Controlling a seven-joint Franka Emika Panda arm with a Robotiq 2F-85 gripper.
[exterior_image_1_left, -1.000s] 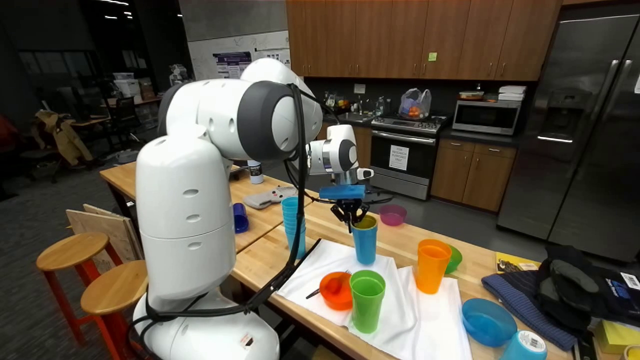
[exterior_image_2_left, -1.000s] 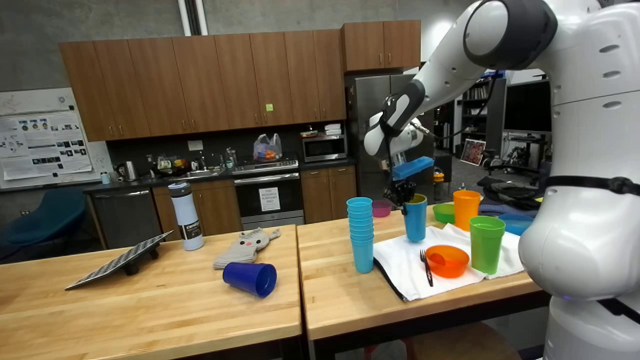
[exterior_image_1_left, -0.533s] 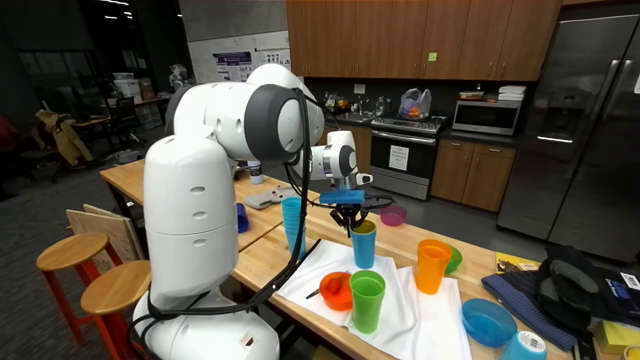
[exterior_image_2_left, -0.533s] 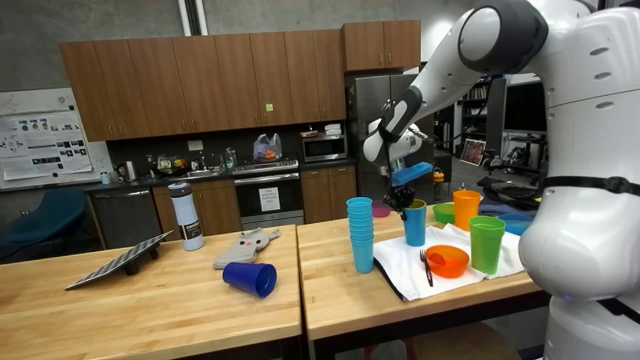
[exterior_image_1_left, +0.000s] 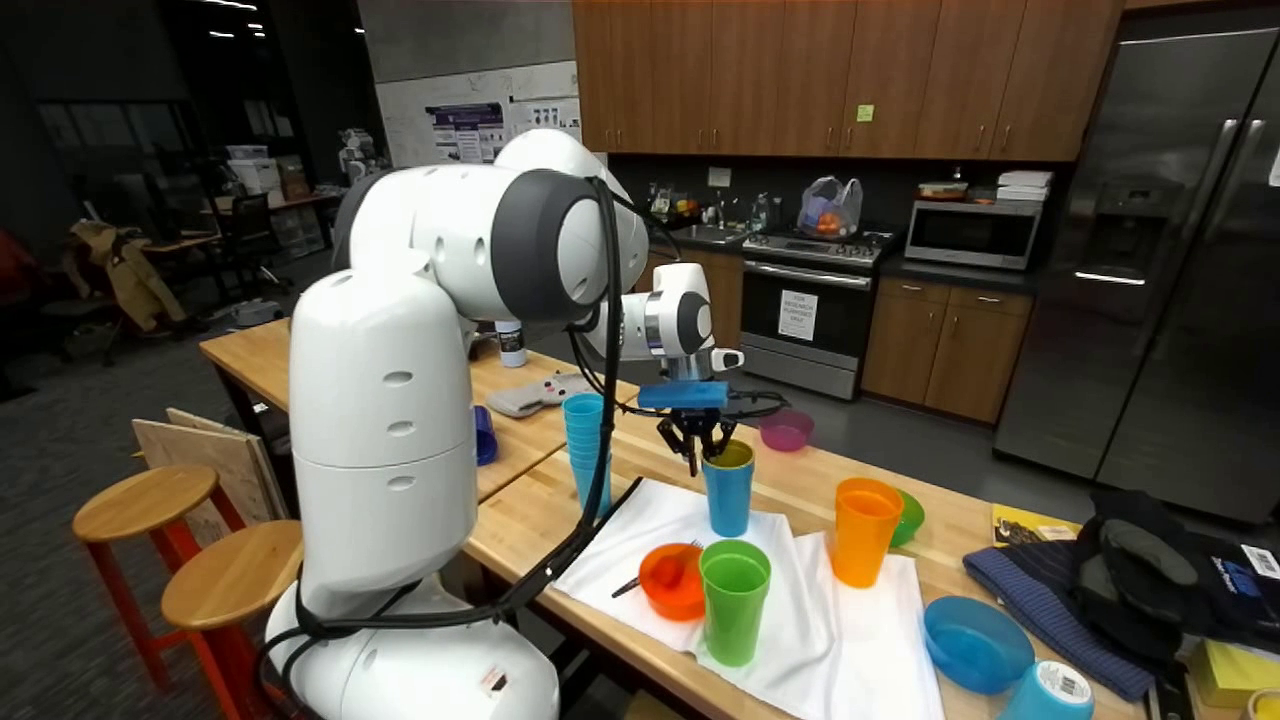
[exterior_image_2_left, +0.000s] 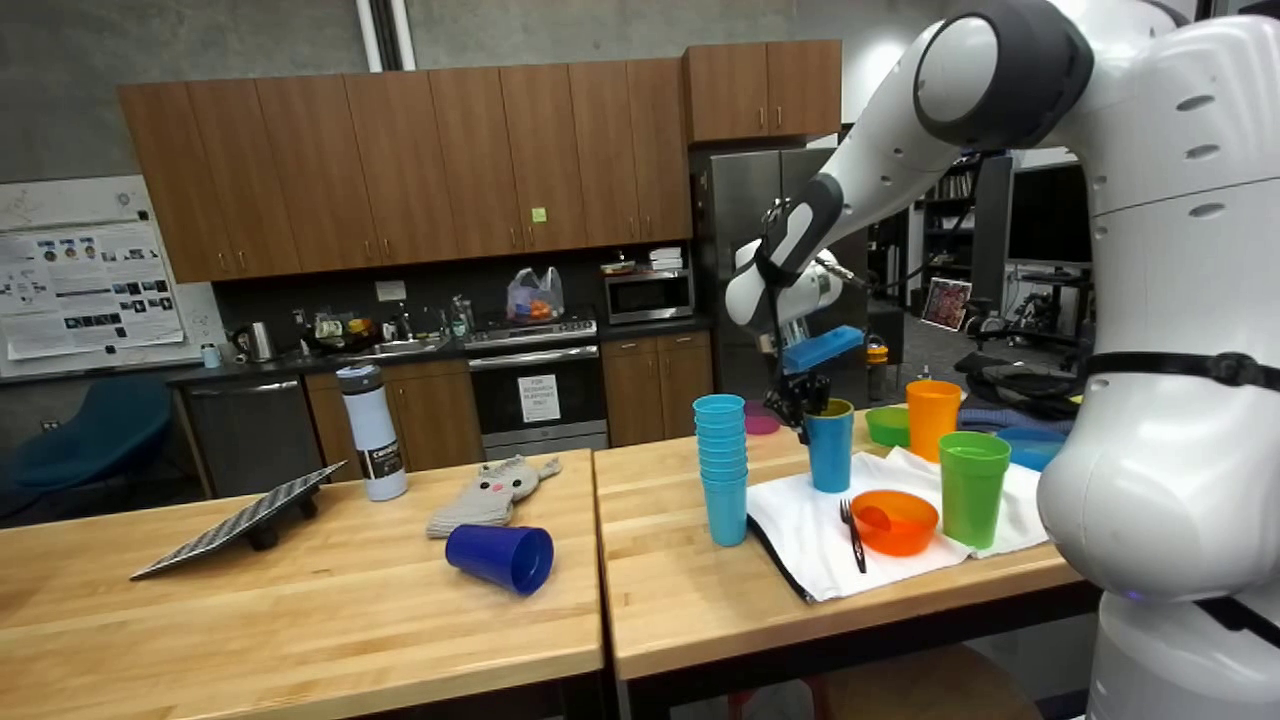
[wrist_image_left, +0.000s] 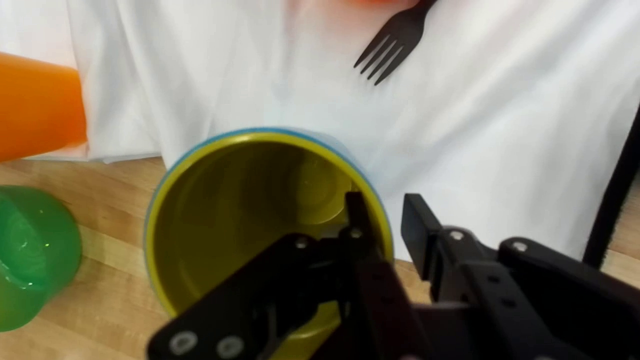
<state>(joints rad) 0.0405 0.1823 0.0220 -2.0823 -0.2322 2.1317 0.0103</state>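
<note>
A blue cup with a yellow inside stands upright at the far edge of a white cloth. It also shows in an exterior view and, from above, in the wrist view. My gripper is at its rim, with one finger inside the cup and the other outside. The fingers are apart, with a gap between the outer finger and the cup wall. The gripper also shows in both exterior views. A black fork and an orange cup lie near in the wrist view.
A green cup and an orange bowl are on the cloth. A stack of light blue cups stands beside it. A green bowl, pink bowl and blue bowl are around. A dark blue cup lies on its side.
The gripper and blue cup moved down slightly between one second and half a second ago. Since then the fingers have opened off the cup's rim. The cup stays upright in place.
</note>
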